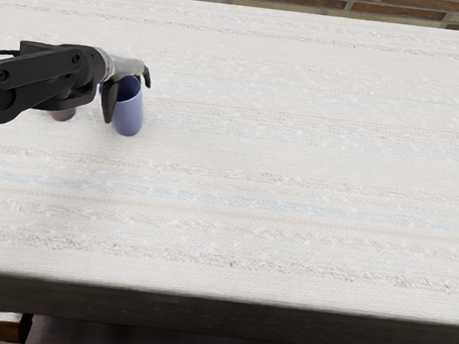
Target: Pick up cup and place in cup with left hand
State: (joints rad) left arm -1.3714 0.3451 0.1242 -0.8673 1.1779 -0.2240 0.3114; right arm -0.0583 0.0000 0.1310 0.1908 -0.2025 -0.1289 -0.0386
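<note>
I've got the left hand (125, 81) over the smooth, periwinkle-blue, tall rounded cup (129, 114), at about 10 o'clock on the white, faintly striped cloth-covered counter (280, 161). Can't tell from here if the hand is open or clamped on the cup; its far side is hidden. Best to get a firm, even hold high on the wall before lifting, then go straight up so the base doesn't drag. Dull mauve rounded piece (63, 114) shows at the blue cup's 9 o'clock, mostly behind my arm; probably the second cup, so I'd raise well clear of its rim, travel toward 9 o'clock, centre, and lower slowly with the base level. Risk: nudging it blind with the forearm. Blue cup looks upright, mouth up, dark inside, plain matte-looking wall, with a bit of blue at its 10 o'clock, possibly a handle. Material unclear, maybe ceramic or plastic.
</note>
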